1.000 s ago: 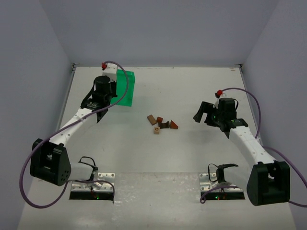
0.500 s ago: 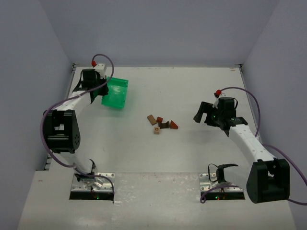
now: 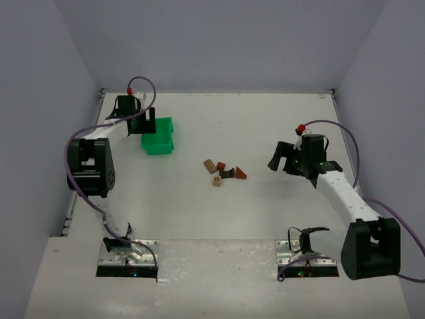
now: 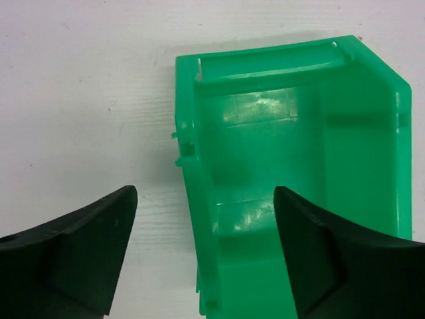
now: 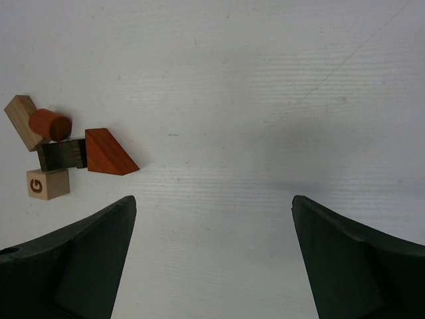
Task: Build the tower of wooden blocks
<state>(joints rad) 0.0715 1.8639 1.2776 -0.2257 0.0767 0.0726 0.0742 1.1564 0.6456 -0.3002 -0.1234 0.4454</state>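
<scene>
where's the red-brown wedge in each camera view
Top external: the wedge lies mid-table, at the right end of the block cluster.
Left wrist: not in view; the green bin fills it.
Right wrist: the wedge sits left of centre.
Shared landmark: the tan lettered cube, near it in both.

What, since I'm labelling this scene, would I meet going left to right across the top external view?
First the green bin → tan bar → red-brown wedge → right gripper. I leave out the left gripper, which overlaps the bin.
</scene>
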